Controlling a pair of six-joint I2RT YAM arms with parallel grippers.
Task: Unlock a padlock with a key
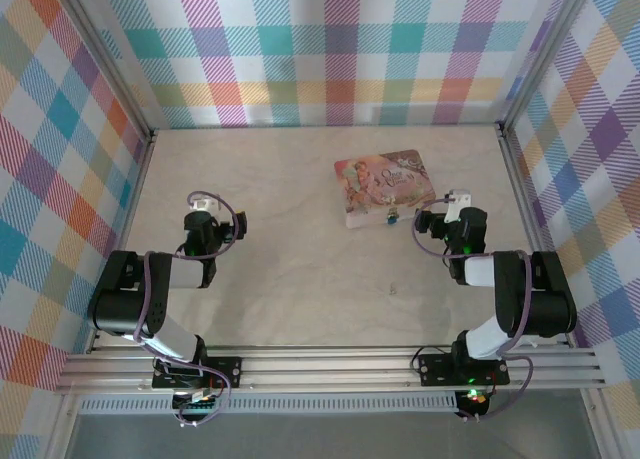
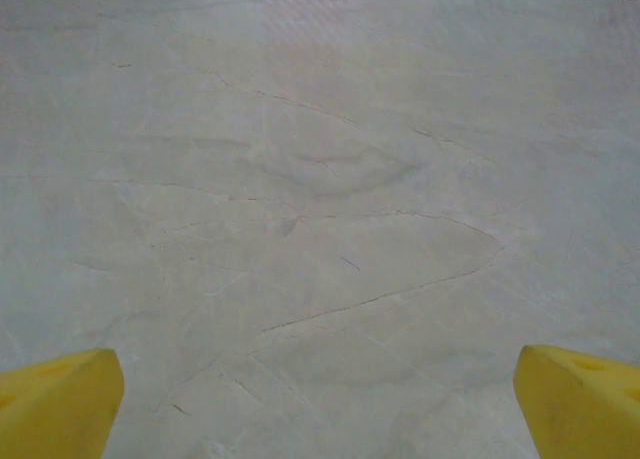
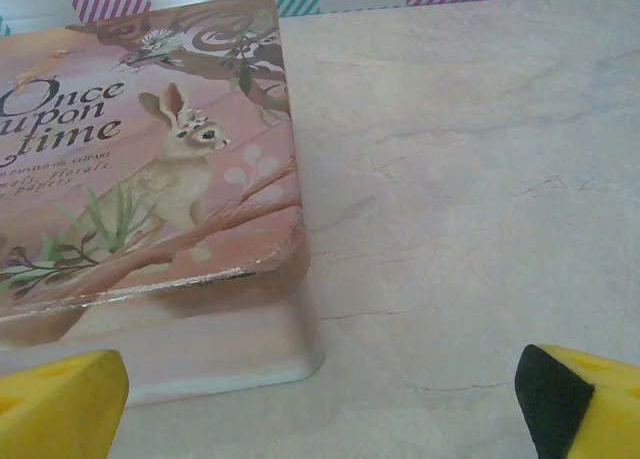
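The padlock [image 1: 390, 217] lies by the pink box's [image 1: 385, 187] near edge, right of centre on the tabletop [image 1: 280, 279]. The left jaws and right jaws gape wide, holding nothing. By appearances, unlocking has not begun.

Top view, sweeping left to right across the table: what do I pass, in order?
First the left gripper, jaws open → the pink box → the right gripper, jaws open, just right of the box.
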